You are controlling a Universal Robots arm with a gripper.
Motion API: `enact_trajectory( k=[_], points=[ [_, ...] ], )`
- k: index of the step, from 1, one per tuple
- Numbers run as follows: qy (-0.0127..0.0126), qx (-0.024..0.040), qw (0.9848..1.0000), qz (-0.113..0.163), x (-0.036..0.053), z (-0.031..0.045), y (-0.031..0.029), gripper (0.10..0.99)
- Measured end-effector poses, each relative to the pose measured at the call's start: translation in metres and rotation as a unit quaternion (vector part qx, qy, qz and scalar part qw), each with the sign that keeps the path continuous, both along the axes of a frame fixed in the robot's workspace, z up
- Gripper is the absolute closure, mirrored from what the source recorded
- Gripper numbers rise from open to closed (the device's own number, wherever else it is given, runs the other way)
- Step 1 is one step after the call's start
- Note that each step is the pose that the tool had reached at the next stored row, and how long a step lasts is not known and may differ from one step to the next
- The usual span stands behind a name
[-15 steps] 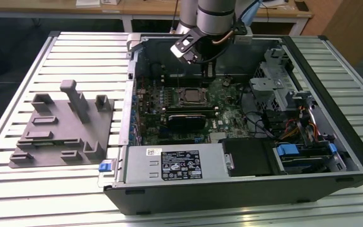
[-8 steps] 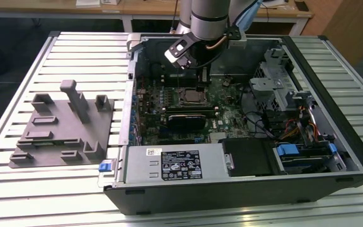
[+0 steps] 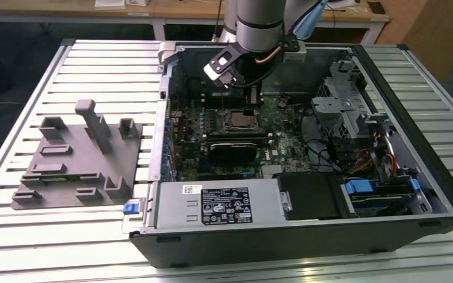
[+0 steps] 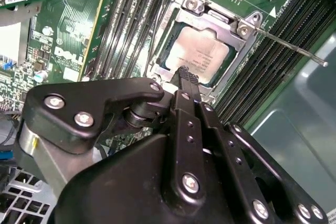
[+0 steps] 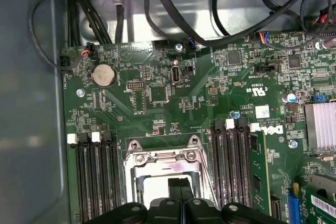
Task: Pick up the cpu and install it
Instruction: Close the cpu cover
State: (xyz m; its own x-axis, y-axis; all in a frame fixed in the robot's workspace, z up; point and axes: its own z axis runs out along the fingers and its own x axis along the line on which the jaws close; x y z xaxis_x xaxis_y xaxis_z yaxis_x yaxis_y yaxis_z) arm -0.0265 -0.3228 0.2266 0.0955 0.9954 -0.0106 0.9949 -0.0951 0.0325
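The gripper [image 4: 185, 73] hung inside the open case [image 3: 289, 250], low over the board [image 5: 157, 95], on the arm [image 3: 258, 20] that came down from the upper middle of the exterior view. Its two fingers [image 4: 190, 109] were closed against each other, tips together, with nothing between them.

The cpu [image 4: 203, 51] was not in the gripper. It lay flat in the socket [image 4: 210, 17] on the board, silvery top up, inside the metal frame with its corner screws. In both wrist views the closed fingertips were right over one edge of the cpu; whether they touched it could not be told. A thin lever [image 4: 289, 45] ran out from one corner of the frame. Black memory slots [image 4: 128, 24] flanked the socket on both sides. In the first wrist view a round coin cell [image 5: 103, 75] sat on the board well apart from the socket, and black cables [image 5: 236, 32] looped past the board's edge.

In the exterior view the case lay on its side on the slatted table [image 3: 53, 242], filling the middle and the exterior view's right. A grey fixture [image 3: 77, 159] lay on the table at the exterior view's left, beside the case.
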Motion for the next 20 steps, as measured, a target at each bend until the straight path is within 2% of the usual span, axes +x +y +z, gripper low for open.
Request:
enact_trajectory(
  k=[5,10,15,18,20],
  points=[
    [0.0,0.0,0.9991,0.042,-0.0001,-0.0008,0.0,0.98],
    [0.0,0.0001,0.9961,0.088,0.0,-0.0016,0.0,0.98],
    [0.0,0.0,0.9911,0.133,0.0,-0.0023,0.0,0.98],
    [0.0,0.0,0.9871,0.16,0.0,-0.0027,0.0,0.98],
    [0.0,0.0,0.984,0.178,0.0,-0.003,0.0,0.98]
  ],
)
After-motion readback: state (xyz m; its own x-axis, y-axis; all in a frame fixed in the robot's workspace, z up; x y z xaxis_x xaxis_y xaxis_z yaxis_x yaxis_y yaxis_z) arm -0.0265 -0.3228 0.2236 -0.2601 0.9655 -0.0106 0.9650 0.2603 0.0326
